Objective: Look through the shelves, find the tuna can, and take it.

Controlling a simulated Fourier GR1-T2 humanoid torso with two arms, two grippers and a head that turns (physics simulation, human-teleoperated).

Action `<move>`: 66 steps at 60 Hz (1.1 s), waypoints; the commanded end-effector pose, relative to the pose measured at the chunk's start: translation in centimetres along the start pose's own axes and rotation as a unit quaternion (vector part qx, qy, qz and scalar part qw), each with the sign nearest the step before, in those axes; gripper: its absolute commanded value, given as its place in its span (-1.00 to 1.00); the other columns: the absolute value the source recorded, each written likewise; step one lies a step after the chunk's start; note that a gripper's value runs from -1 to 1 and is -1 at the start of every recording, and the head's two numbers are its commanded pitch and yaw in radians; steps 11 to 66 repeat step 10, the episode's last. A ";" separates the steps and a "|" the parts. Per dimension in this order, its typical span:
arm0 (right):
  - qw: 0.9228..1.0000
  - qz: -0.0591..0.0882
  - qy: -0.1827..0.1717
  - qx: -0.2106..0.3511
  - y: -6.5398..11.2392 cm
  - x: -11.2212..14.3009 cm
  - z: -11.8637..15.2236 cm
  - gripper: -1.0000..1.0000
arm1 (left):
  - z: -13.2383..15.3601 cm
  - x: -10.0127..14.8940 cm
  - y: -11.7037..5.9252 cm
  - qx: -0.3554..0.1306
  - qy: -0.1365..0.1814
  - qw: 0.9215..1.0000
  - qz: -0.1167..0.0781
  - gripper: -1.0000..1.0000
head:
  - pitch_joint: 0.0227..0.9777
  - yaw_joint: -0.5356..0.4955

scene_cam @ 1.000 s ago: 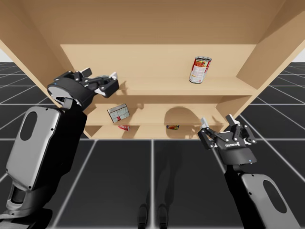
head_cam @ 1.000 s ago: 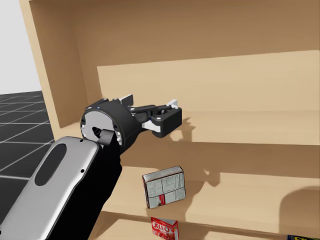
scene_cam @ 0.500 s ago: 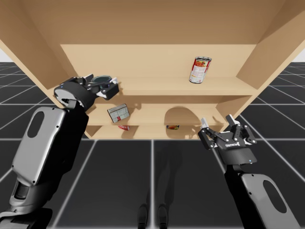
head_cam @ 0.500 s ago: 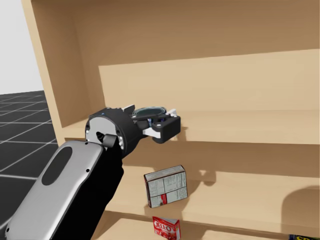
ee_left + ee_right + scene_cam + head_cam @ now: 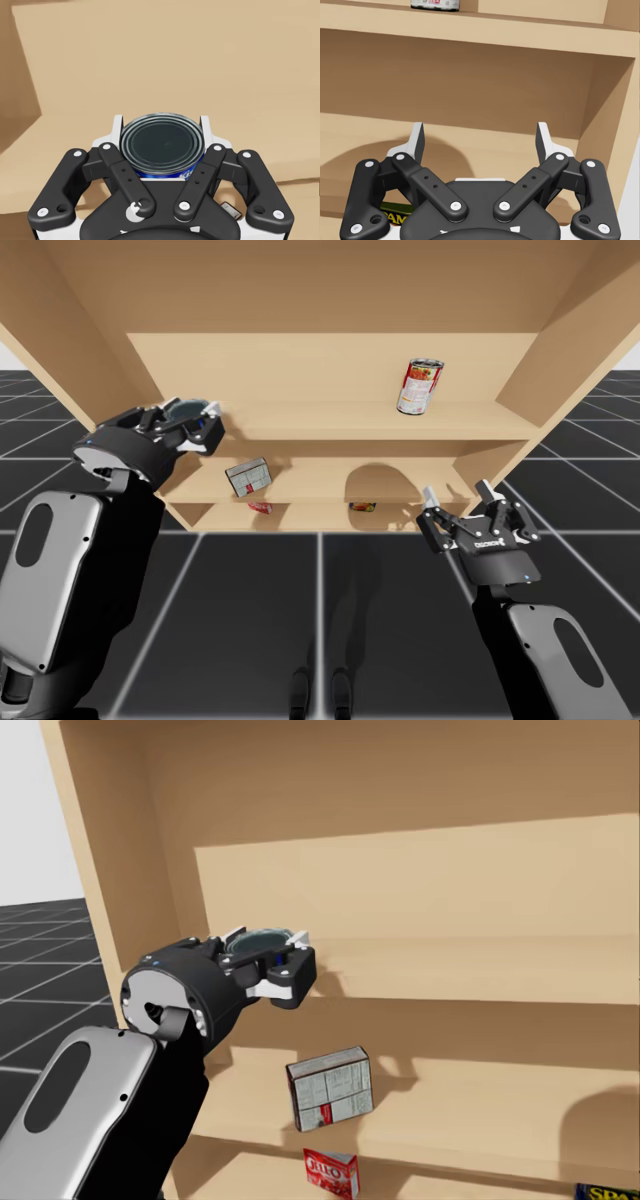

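The finding and the grasp look done. My left gripper [image 5: 161, 131] is closed on the tuna can [image 5: 162, 146], a low round can with a blue side and its dark lid facing up. It sits squarely between my fingers [image 5: 118, 124], one pressing each side, close against the palm. The high view puts it at the left end of the top shelf [image 5: 330, 420], near the front edge; I cannot tell whether the can touches the board. What is left, I judge, is drawing it clear. My right gripper [image 5: 480, 142] hangs spread wide and holds nothing, well apart from the can.
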 end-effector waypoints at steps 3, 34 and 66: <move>1.000 0.000 -0.001 -0.001 -0.1 0.1 0.0 -1.00 | 3.9 -0.2 -0.4 -0.059 0.112 0.992 -0.015 1.00 | -0.33 0.61; 1.000 0.001 -0.001 -0.001 -0.1 0.1 0.0 -1.00 | 6.6 -0.1 -0.5 -0.065 0.096 0.993 -0.018 1.00 | -0.33 0.61; 1.000 0.001 -0.001 -0.001 -0.1 0.1 0.0 -1.00 | 6.6 -0.1 -0.5 -0.065 0.096 0.993 -0.018 1.00 | -0.33 0.61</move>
